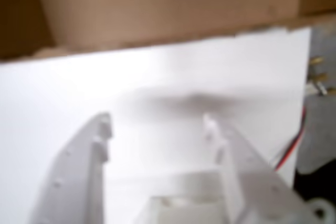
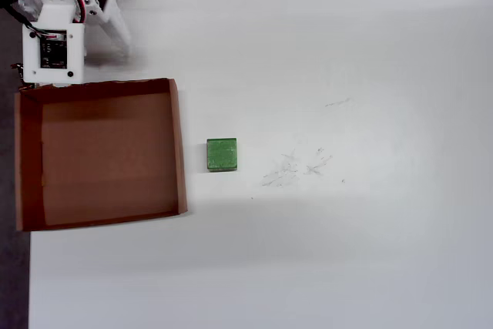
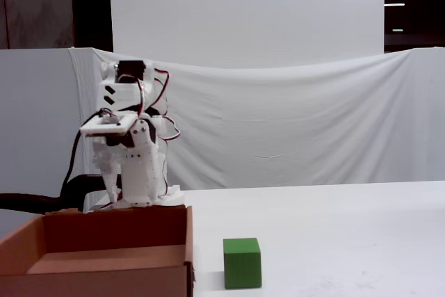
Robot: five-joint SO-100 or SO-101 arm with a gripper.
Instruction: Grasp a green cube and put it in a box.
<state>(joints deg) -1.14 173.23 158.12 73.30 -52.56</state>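
The green cube (image 2: 222, 154) sits on the white table just right of the box in the overhead view, and it also shows in the fixed view (image 3: 242, 262). The box (image 2: 179, 144) is a shallow brown cardboard tray, empty, at the table's left side; its wall shows in the fixed view (image 3: 118, 231) and blurred at the top of the wrist view (image 1: 157, 9). My gripper (image 1: 157, 120) is open and empty, with bare white table between its fingers. The arm (image 2: 54, 44) is folded up behind the box, well away from the cube. The cube is out of the wrist view.
Red and black wires (image 1: 294, 145) run along the arm's right side in the wrist view. Faint scuff marks (image 2: 296, 167) lie right of the cube. The table's left edge (image 2: 23, 283) runs beside the box. A white cloth backdrop (image 3: 292, 137) hangs behind the table.
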